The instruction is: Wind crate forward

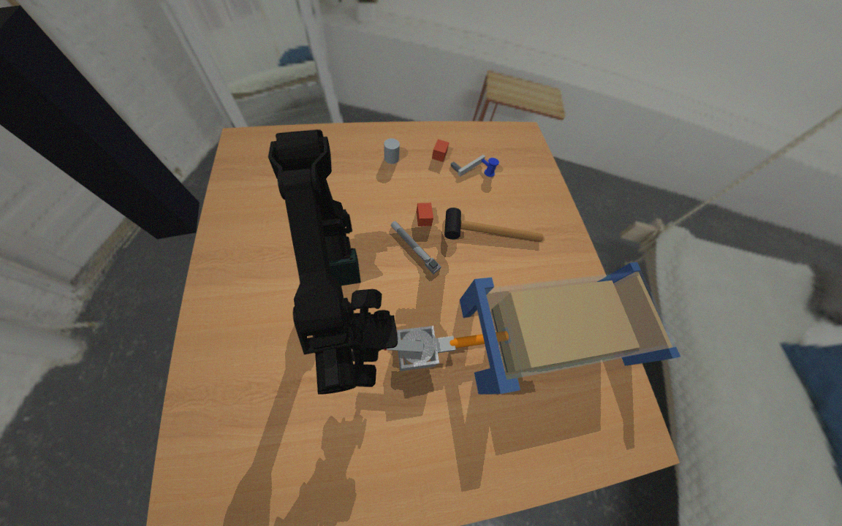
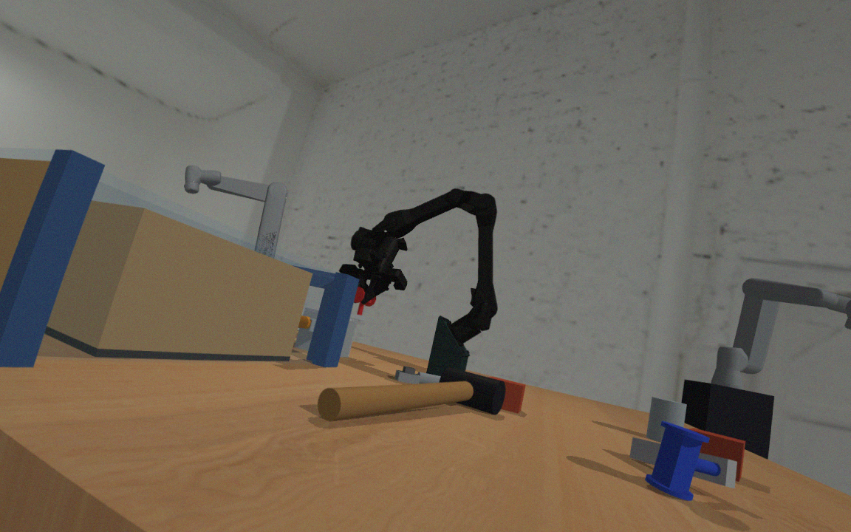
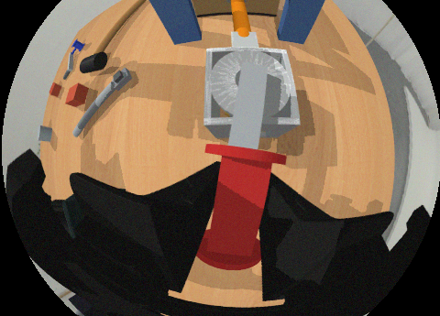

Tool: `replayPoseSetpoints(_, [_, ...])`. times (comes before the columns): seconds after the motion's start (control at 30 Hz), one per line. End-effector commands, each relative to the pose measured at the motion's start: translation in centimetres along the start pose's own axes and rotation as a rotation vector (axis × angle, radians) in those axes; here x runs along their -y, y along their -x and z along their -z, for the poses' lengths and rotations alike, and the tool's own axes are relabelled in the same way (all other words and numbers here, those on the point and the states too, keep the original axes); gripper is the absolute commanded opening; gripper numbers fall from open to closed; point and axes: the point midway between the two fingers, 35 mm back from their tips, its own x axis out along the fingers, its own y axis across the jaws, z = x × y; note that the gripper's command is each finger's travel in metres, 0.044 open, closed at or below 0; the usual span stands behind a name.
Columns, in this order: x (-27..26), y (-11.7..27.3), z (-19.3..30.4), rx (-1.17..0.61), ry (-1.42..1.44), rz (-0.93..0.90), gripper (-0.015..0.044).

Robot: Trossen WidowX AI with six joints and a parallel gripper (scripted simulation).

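The black gripper [image 1: 392,346] [image 2: 366,295] [image 3: 240,171], partly open, clamps the red flanged spool-shaped grip [image 2: 359,295] [image 3: 242,201]. The tan box-shaped crate [image 1: 568,324] [image 2: 197,291] sits flat near the bench's right edge in the top view.

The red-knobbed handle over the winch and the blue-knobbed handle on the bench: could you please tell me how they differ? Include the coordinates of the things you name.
The red-knobbed handle [image 3: 243,192] is gripped between the fingers; the blue-knobbed handle [image 1: 470,165] [image 2: 678,459] [image 3: 77,46] lies loose on the bench.
The red-knobbed handle's arm reaches over the winch [image 1: 418,347] [image 3: 208,87]; the blue-knobbed handle's lies near a red block [image 1: 440,150] [image 2: 719,444] [image 3: 55,90].
Both have flanged, spool-like knobs and grey arms.
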Motion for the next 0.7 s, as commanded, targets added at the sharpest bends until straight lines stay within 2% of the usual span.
replayPoseSetpoints(0.0, [1.8,0.1,-0.2,-0.005,0.020,0.039,0.0000])
replayPoseSetpoints(0.67, [5.6,-0.4,-1.8,-0.003,0.022,0.042,0.0000])
